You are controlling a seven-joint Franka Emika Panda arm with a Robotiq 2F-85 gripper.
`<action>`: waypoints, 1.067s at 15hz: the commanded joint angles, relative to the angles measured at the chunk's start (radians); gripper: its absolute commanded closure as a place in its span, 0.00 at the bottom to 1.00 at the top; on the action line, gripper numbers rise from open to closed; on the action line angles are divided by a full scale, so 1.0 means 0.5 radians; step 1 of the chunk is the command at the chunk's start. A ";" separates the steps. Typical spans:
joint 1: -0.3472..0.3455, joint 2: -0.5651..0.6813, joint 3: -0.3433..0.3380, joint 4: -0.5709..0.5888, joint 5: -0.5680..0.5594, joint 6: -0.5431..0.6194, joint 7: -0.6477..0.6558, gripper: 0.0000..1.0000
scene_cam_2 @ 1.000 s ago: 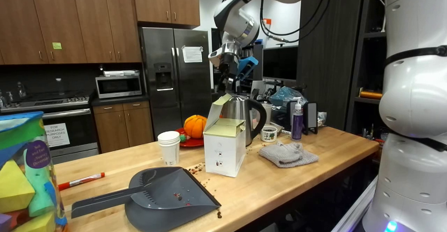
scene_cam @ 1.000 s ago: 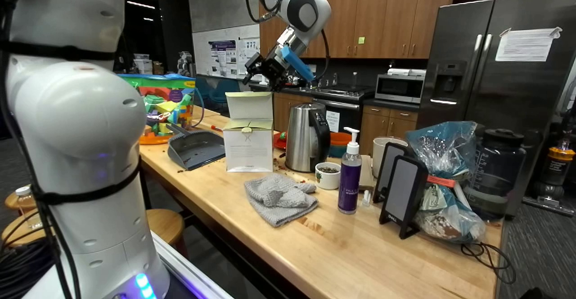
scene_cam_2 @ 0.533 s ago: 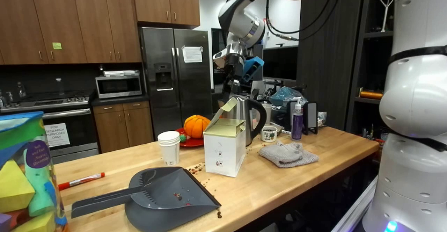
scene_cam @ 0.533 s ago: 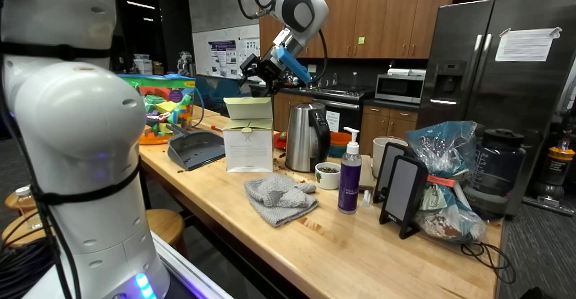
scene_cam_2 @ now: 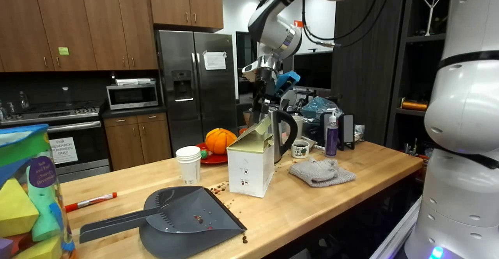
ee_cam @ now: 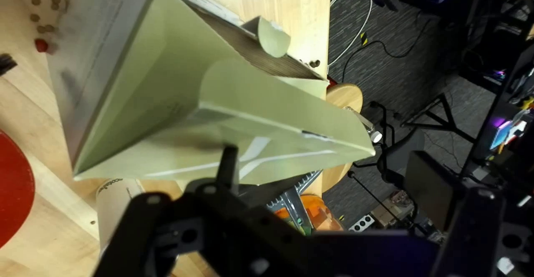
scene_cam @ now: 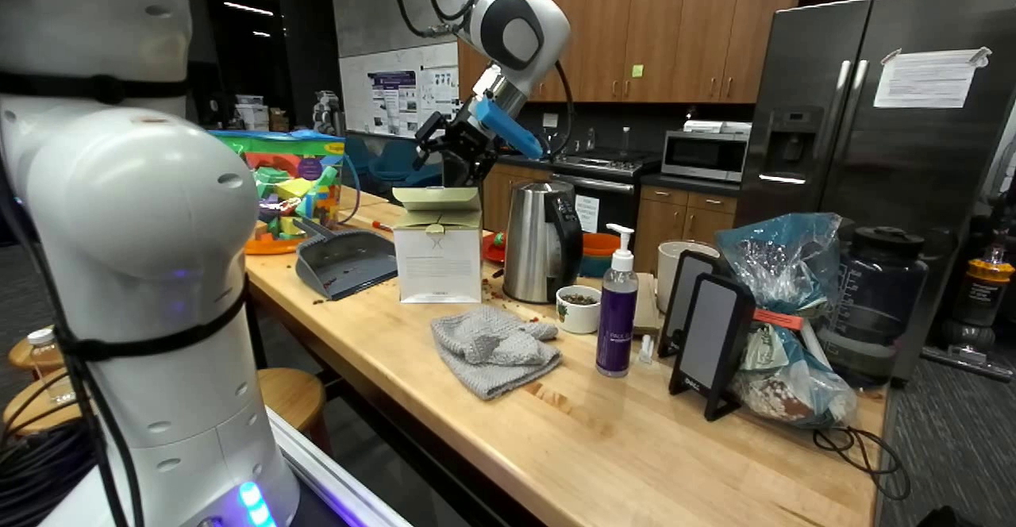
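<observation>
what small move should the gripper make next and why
Probably press gently down on the lid: it slants up over the box, not shut, and the open gripper has one finger close to it; whether they touch is unclear.

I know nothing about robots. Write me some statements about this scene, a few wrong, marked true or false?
1. The gripper is close to the flap of the white box. True.
2. The gripper is tightly shut. False: its jaws stand apart.
3. A silver kettle and a gray cloth are on the wooden counter. True.
4. The white box lies on its side. False: it stands upright.
5. The gray dustpan has small bits in it. True.
6. The gray cloth covers the silver kettle. False: it lies rumpled, apart from the kettle.
</observation>
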 commanded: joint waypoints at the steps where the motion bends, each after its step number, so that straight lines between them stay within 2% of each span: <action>1: 0.034 -0.112 -0.033 -0.164 0.052 0.146 -0.024 0.00; 8: 0.050 -0.146 -0.036 -0.292 0.104 0.281 -0.028 0.00; 16: 0.057 -0.123 -0.038 -0.324 0.145 0.308 -0.029 0.00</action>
